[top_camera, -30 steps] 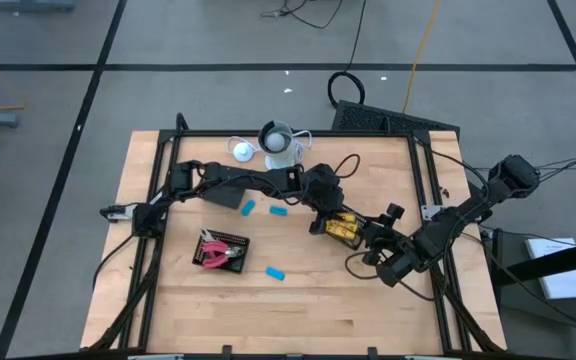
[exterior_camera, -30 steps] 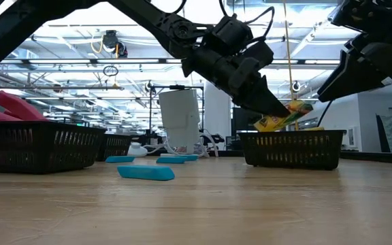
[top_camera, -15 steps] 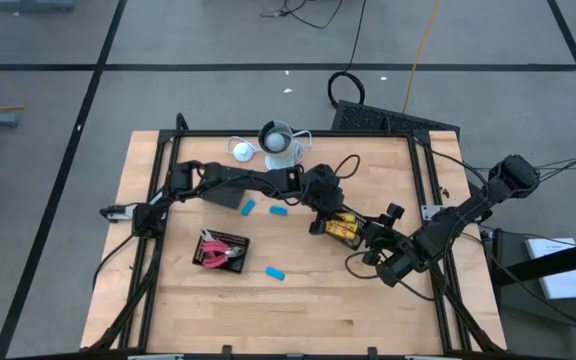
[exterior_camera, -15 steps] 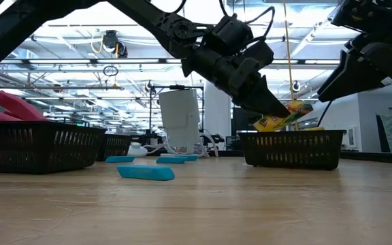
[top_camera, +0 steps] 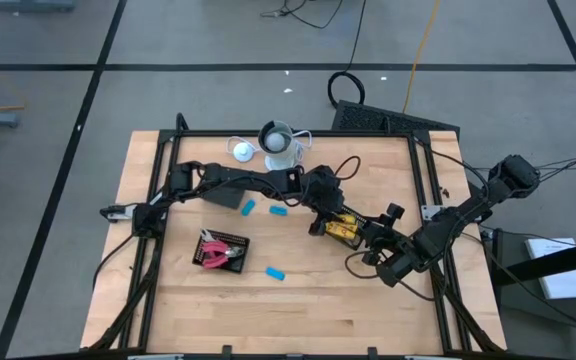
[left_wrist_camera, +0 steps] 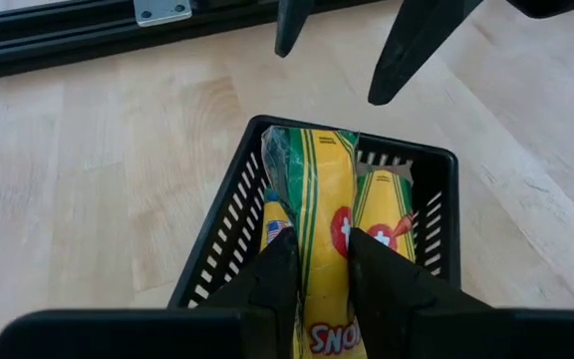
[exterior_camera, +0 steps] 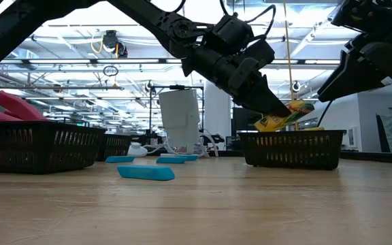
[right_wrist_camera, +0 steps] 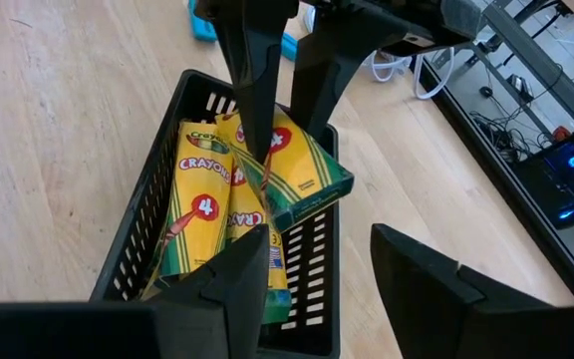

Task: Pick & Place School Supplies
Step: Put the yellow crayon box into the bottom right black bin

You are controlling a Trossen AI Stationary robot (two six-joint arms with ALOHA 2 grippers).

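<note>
Left tool (left_wrist_camera: 322, 261) pinches a crayon box (left_wrist_camera: 319, 214) over the basket (left_wrist_camera: 436, 199) for dropping; right tool (right_wrist_camera: 312, 264) waits open nearby.

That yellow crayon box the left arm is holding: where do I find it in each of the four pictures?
High view: crayon box right of centre, under the left end effector.
Low view: right of centre, tilted above the basket rim.
Left wrist view: centre bottom, between the fingers.
Right wrist view: centre, tilted over other boxes.
Shared landmark: the black mesh basket.
</note>
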